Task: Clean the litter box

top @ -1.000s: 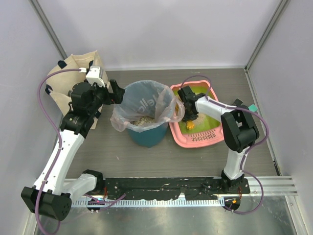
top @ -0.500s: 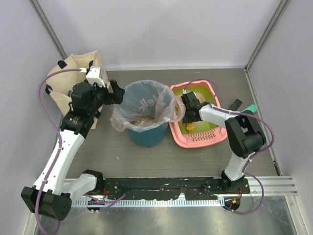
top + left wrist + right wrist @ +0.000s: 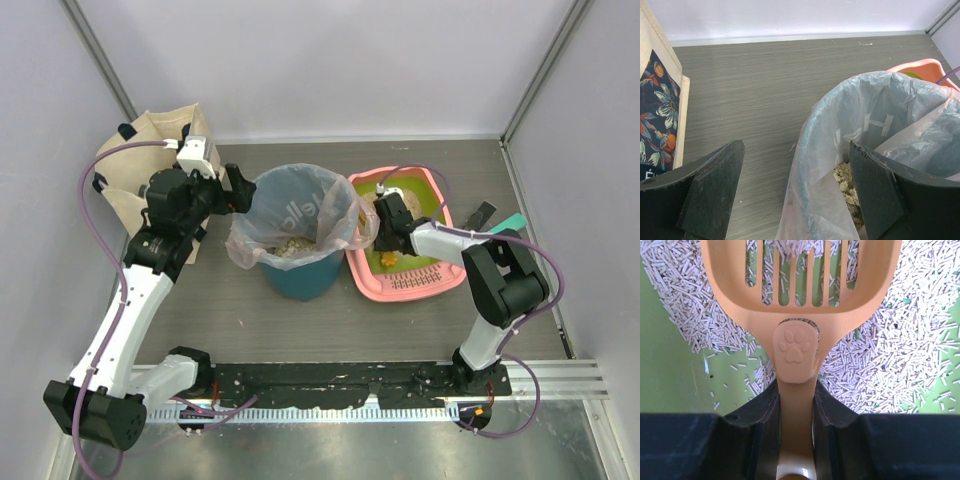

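Right end effector (image 3: 796, 400) clamped on scoop (image 3: 800, 300) handle, blade down in litter box (image 3: 372, 283). Left end effector (image 3: 797, 190) jaws apart at bin (image 3: 300, 280) rim. Risk: fast lift flings litter (image 3: 880, 365) onto counter (image 3: 250, 320).

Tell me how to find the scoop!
Start at the grey table and find the pink litter box beside the teal bin. Inside it, over the pale litter, is the scoop, its handle pinched in the right gripper. It is the only orange thing with long slots and a paw print on its handle.
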